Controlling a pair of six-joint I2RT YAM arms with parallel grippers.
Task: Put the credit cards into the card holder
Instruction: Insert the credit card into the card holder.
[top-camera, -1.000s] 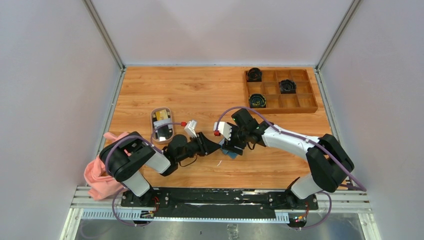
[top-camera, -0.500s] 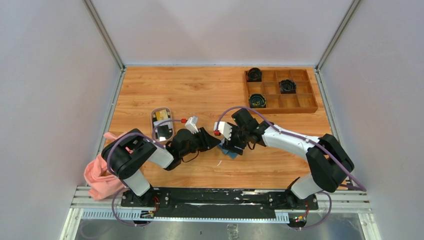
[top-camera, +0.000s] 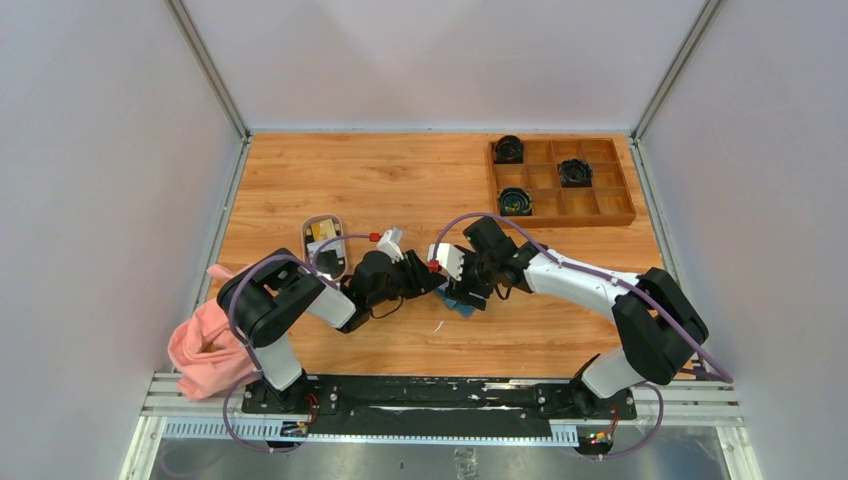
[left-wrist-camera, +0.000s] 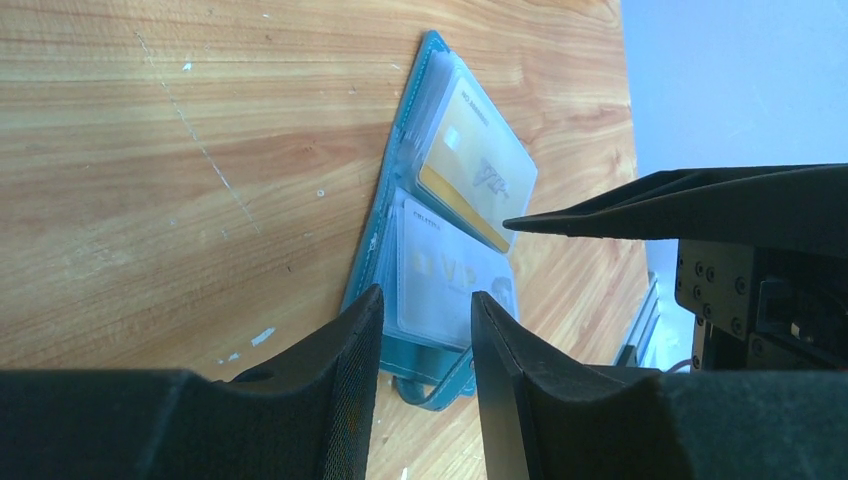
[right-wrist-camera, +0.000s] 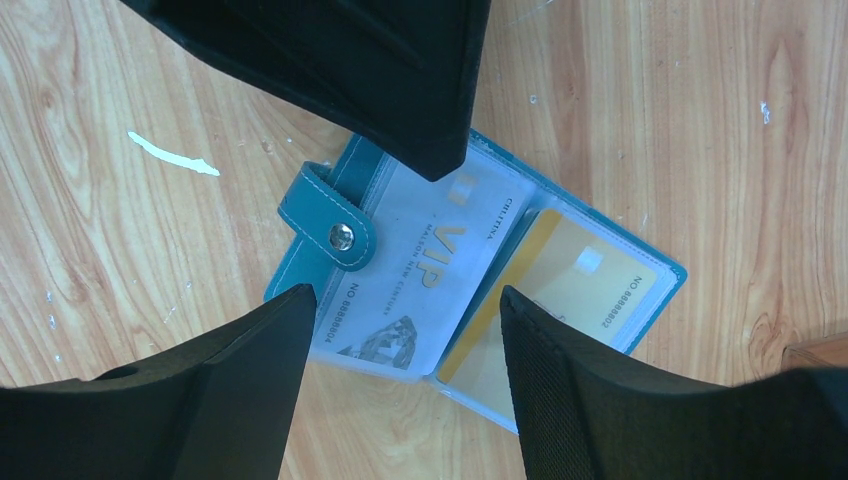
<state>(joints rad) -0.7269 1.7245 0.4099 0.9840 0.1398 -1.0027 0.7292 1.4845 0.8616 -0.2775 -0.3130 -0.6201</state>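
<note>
The teal card holder (right-wrist-camera: 320, 250) lies open and flat on the table, and it also shows in the top view (top-camera: 463, 303). A white VIP card (right-wrist-camera: 420, 265) and a yellow card (right-wrist-camera: 565, 290) sit in its clear pockets. They also show in the left wrist view, white card (left-wrist-camera: 445, 280) and yellow card (left-wrist-camera: 478, 172). My right gripper (right-wrist-camera: 405, 295) is open just above the holder, straddling the white card. My left gripper (left-wrist-camera: 425, 312) is open and empty, low at the holder's strap end. The strap's snap button (right-wrist-camera: 342, 236) faces up. More cards (top-camera: 322, 232) lie in the oval dish (top-camera: 306, 250).
A brown wooden compartment tray (top-camera: 560, 205) with several black coiled things stands at the back right. A pink cloth (top-camera: 200, 345) hangs at the front left edge. A small white scrap (right-wrist-camera: 170, 157) lies on the wood beside the holder. The two grippers nearly touch.
My left arm's elbow and wrist have shifted right and farther in, closing on the holder. The right arm and the holder have not moved.
</note>
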